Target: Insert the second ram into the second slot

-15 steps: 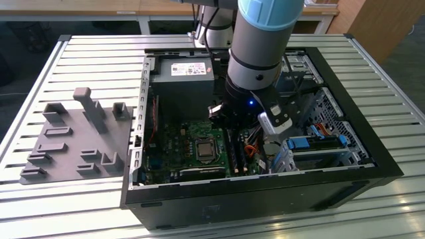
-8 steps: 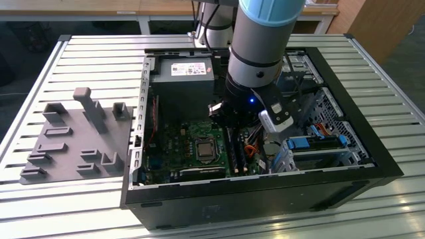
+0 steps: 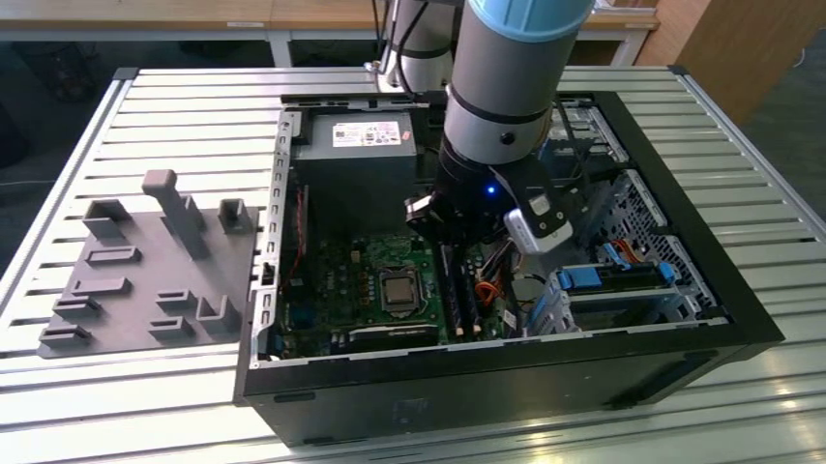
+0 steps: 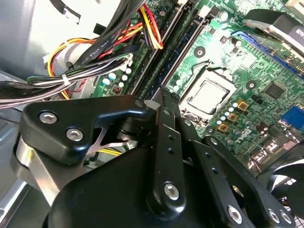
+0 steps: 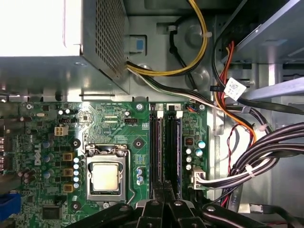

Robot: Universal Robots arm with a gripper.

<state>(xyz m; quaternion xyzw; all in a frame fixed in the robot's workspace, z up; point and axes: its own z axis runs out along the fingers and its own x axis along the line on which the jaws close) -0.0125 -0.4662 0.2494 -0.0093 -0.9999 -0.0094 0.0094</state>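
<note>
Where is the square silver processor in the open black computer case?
In the exterior view, the square silver processor sits on the green motherboard, directly to the exterior view's left of the long black memory slots under the black gripper.

From my station the exterior view is evenly lit from above, and the slatted bench [image 3: 155,106] glares pale around the computer case [image 3: 722,319], whose inside sits in shadow. In the first wrist view the power supply [image 5: 38,28] blows out to white above the motherboard [image 5: 109,123]. In the second wrist view the tool [image 4: 161,102] is dark and soft-edged.
</note>
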